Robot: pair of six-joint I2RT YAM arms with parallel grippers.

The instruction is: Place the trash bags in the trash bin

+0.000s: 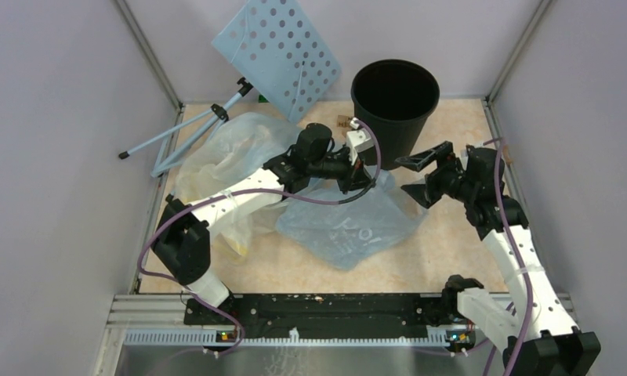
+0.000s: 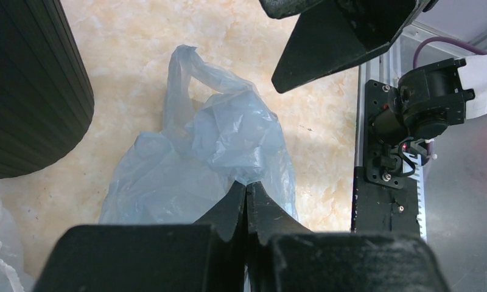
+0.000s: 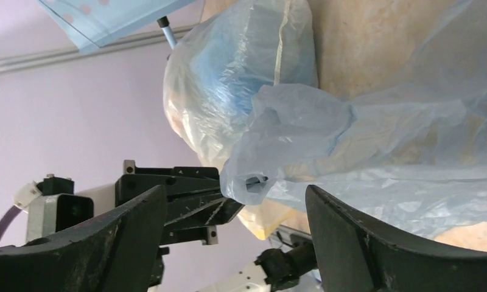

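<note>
Left wrist view alone shows the left gripper (image 2: 246, 185) jaws clenched on the trash bag (image 2: 229, 140). Right gripper (image 1: 422, 177), at the bag's 2 o'clock in the top view: jaws released.

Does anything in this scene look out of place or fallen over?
The pale-blue perforated panel and its tripod legs seem tipped over in the back left corner, left of the trash bin. A yellowish plastic sack lies crumpled near them.
</note>
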